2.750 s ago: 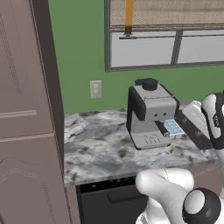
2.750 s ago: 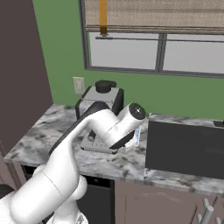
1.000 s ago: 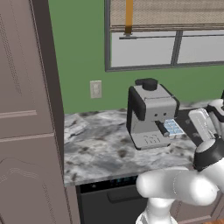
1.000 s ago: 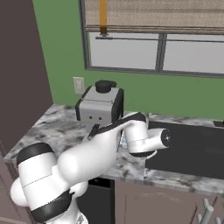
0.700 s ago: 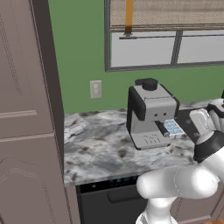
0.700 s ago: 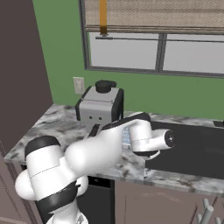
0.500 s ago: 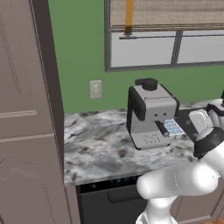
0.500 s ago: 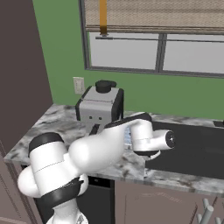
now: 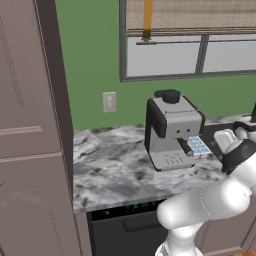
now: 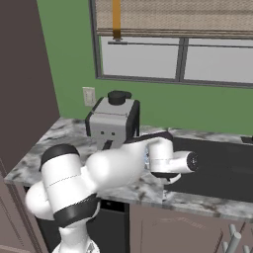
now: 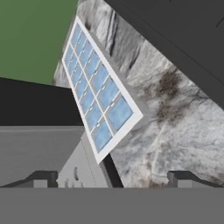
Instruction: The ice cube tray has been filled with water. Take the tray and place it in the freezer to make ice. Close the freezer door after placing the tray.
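one ice cube tray [image 11: 97, 97] beside one coffee machine [image 9: 172, 131]; tool [image 11: 112, 178] spread.

Both base views look forward and down from behind the arm, left and right, sharing the grey boxy coffee machine [image 9: 172, 130] [image 10: 112, 123] on the marbled grey stone counter [image 9: 115, 170] [image 10: 54, 143]. The hand view sits close above the white, blue-celled ice cube tray [image 11: 97, 92], at frame centre.

In the hand view the ice cube tray [image 11: 97, 94] lies mid-frame with bare marbled surface [image 11: 175, 118] open to its right, while the grey coffee machine [image 11: 39, 153] crowds its lower left and a dark sink [image 11: 183, 39] bounds the upper right.
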### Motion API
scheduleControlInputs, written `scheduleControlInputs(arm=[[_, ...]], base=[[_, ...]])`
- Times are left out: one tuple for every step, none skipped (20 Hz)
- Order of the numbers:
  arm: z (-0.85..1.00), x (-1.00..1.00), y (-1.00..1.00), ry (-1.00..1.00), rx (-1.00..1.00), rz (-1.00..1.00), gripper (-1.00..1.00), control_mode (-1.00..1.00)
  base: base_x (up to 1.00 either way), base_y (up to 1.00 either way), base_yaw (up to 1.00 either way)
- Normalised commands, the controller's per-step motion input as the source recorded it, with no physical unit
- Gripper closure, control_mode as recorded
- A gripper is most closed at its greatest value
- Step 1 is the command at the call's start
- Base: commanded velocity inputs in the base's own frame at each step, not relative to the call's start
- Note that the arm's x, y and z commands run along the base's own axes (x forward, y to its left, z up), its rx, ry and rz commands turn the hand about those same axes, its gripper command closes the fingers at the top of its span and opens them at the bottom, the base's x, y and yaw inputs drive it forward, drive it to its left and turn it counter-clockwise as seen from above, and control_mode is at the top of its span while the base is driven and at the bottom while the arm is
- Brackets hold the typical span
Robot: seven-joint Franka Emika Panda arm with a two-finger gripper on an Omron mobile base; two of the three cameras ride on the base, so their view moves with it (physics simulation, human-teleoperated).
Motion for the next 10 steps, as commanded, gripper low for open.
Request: scheduleControlInputs(arm=[[-0.22, 0.17, 0.00, 0.00, 0.00, 0.00, -1.00, -1.00], [-0.22, 0.19, 0.00, 0.00, 0.00, 0.00, -1.00, -1.00], [-0.23, 0.21, 0.00, 0.00, 0.00, 0.00, -1.00, -1.00], [-0.22, 0.21, 0.00, 0.00, 0.00, 0.00, -1.00, -1.00], [-0.21, 0.21, 0.00, 0.00, 0.00, 0.00, -1.00, -1.00], [-0.21, 0.20, 0.00, 0.00, 0.00, 0.00, -1.00, -1.00], [-0.21, 0.20, 0.00, 0.00, 0.00, 0.00, -1.00, -1.00], [-0.21, 0.21, 0.00, 0.00, 0.00, 0.00, -1.00, -1.00], [-0.20, 0.22, 0.00, 0.00, 0.00, 0.00, -1.00, -1.00], [-0.20, 0.22, 0.00, 0.00, 0.00, 0.00, -1.00, -1.00]], base=[[0.00, 0.00, 0.00], [0.00, 0.00, 0.00], [0.00, 0.00, 0.00], [0.00, 0.00, 0.00], [0.00, 0.00, 0.00], [0.00, 0.00, 0.00], [0.00, 0.00, 0.00], [0.00, 0.00, 0.00], [0.00, 0.00, 0.00], [0.00, 0.00, 0.00]])
